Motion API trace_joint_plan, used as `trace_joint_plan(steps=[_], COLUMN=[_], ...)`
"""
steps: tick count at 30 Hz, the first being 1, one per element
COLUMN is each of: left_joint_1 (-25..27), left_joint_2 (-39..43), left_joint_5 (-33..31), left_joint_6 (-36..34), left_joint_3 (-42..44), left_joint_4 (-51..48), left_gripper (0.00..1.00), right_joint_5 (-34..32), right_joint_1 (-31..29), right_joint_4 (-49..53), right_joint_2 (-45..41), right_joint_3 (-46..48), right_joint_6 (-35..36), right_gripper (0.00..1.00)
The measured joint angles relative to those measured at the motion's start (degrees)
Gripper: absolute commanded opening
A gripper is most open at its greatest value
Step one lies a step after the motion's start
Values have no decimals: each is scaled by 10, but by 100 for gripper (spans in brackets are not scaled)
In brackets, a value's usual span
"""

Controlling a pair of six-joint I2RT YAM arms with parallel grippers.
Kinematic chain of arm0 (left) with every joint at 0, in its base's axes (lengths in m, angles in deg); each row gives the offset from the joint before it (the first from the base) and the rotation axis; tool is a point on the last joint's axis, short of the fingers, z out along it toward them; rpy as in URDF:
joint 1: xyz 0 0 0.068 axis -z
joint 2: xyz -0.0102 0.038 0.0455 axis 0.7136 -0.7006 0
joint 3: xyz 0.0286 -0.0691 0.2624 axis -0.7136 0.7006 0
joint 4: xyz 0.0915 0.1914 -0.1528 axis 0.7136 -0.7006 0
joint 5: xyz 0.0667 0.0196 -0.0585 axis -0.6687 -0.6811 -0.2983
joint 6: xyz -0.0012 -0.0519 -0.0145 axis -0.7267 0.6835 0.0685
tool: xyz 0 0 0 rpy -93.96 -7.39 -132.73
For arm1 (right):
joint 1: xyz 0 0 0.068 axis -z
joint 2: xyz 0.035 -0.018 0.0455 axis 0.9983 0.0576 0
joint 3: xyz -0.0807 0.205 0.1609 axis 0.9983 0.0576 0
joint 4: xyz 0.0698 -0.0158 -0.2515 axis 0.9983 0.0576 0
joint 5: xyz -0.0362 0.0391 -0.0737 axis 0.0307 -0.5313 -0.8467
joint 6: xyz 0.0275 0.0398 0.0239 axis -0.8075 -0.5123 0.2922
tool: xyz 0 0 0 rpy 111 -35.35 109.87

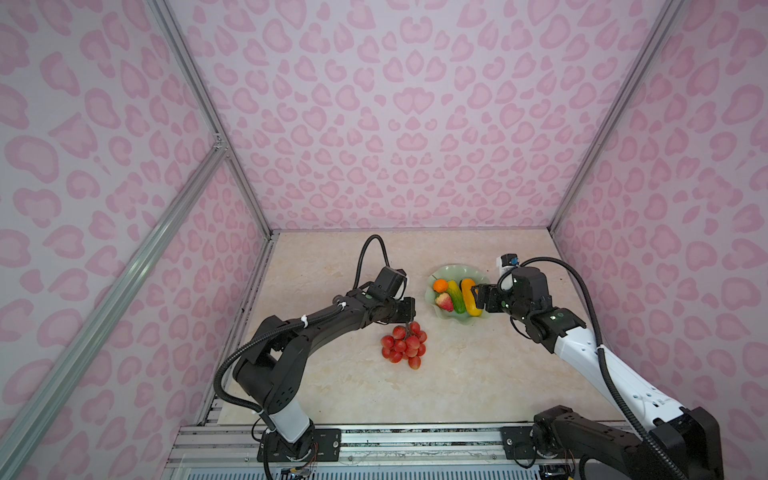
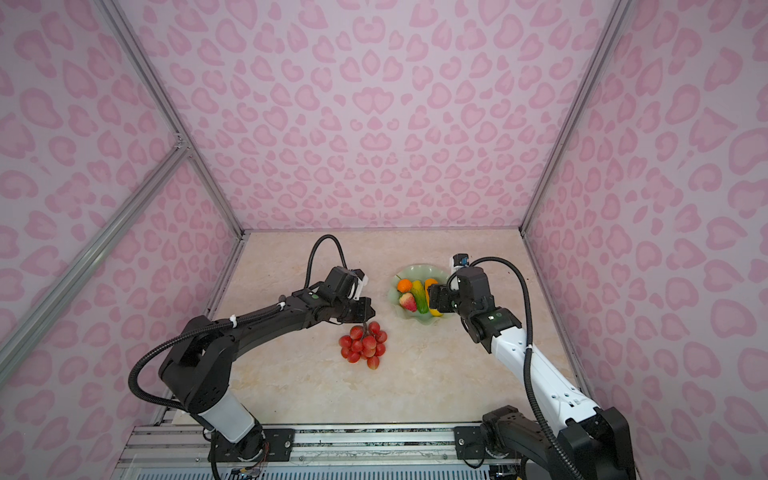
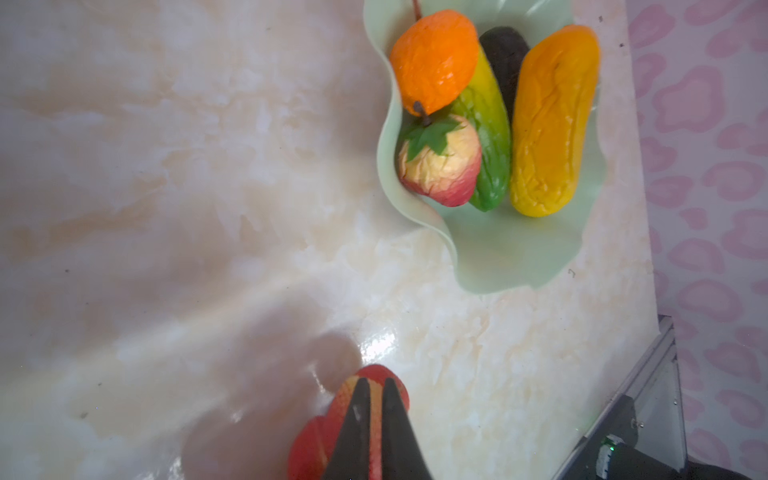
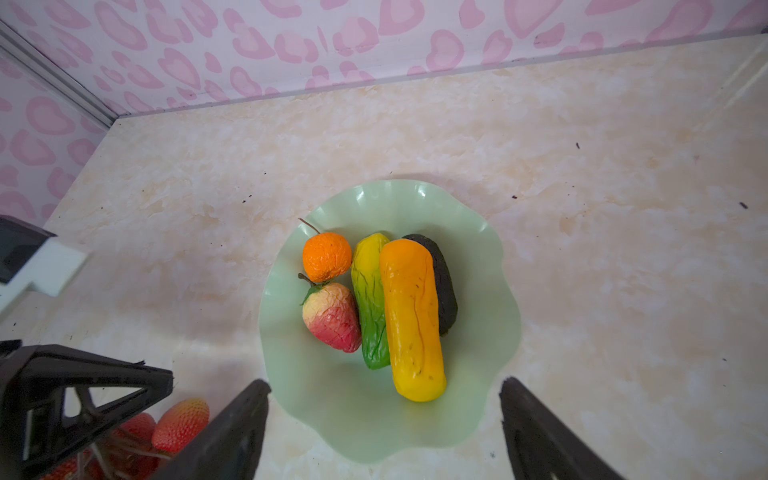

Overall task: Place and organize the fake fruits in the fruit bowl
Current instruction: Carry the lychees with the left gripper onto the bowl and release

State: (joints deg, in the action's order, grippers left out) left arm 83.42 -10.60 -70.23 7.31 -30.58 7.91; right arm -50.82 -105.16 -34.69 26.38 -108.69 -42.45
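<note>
My left gripper (image 1: 408, 321) is pinching the stem of the red grape bunch (image 1: 405, 345). The bunch is hanging over the marbled table (image 1: 332, 395) just beneath the gripper, with its glossy beads tapering toward my base. My right gripper (image 4: 383, 385), jaws spread, is hovering over the scalloped mint fruit bowl (image 4: 469, 411). In the bowl the wrinkled yellow-orange oblong (image 4: 411, 316), yellow-green oblong (image 4: 372, 299) and black bumpy oval (image 4: 444, 286) are lying parallel.

The grape bunch (image 1: 405, 347) is red, the bowl (image 4: 353, 415) mint-green, the table (image 1: 457, 374) beige-marbled, the walls (image 1: 415, 124) pink-blotched.
</note>
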Motion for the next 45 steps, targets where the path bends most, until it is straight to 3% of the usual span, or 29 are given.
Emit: trace_joint_plan(steps=[5,11,19,28,33,36,37,38,43,45], left_joint_1=[13,37,40,43,40,37,37,37,37,36], left_joint_2=[29,13,-125,-261,-310,-328,-331,-331,-329,-328], left_joint_5=[17,44,75,85,79,80,82,82,70,61], left_joint_6=[-23,-46,-64,-77,-77,-71,-71,-70,-67,-69], left_joint_3=[-49,-141,-274,-415,-448,-457,-458,-458,-455,-454], left_joint_4=[-2,10,17,18,17,16,17,15,17,16], left_gripper=[4,4,4,3,5,22,33,52,96,97], right_joint_5=[13,-3,-47,-58,-58,-58,-58,-58,-58,-58], right_joint_1=[0,0,2,7,8,9,9,9,13,14], right_joint_4=[-23,-70,-73,-42,-42,-42,-42,-42,-42,-42], right_joint_2=[-40,-151,-250,-265,-257,-253,-252,-251,-245,-240], right_joint_3=[28,96,111,108,108,108,108,108,109,109], right_joint_6=[-5,-16,-17,-16,-16,-17,-17,-17,-17,-17], right_gripper=[94,98,98,98,98,98,98,98,98,98])
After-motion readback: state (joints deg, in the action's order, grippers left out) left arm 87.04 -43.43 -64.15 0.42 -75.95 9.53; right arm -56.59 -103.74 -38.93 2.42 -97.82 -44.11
